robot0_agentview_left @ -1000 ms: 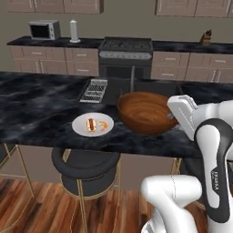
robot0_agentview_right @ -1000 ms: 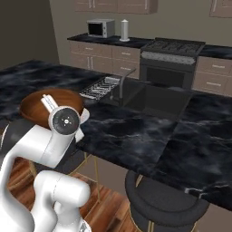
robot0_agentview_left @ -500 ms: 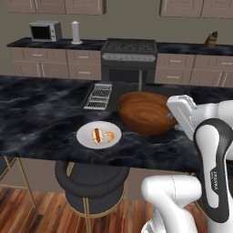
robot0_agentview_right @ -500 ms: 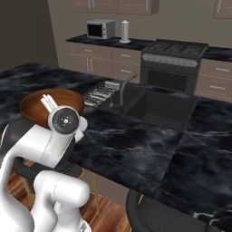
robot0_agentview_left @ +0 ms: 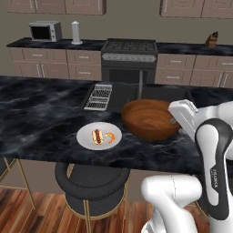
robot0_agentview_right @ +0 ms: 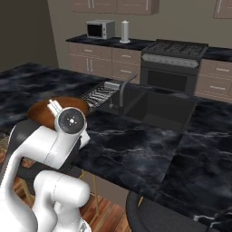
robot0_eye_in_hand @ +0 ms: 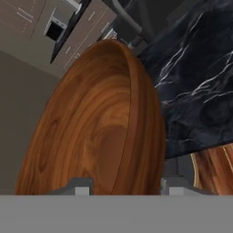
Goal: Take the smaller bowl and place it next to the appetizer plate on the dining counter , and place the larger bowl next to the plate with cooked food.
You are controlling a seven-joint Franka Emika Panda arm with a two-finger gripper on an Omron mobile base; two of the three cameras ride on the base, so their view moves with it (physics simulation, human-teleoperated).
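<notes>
Shifted sideways with the base: plate with cooked food now nearer mid-frame than a second ago, larger bowl carried along. Clamped on the bowl's rim, gripper, one fingertip inside the wall and one outside, apparently. Held tilted over the dining counter, just right of the plate. Next: lower straight down beside that plate.

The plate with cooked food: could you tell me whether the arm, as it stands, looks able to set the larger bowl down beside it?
Probably yes. The gripper holds the larger bowl by its rim just right of the plate with cooked food, and the dining counter between them looks bare.
</notes>
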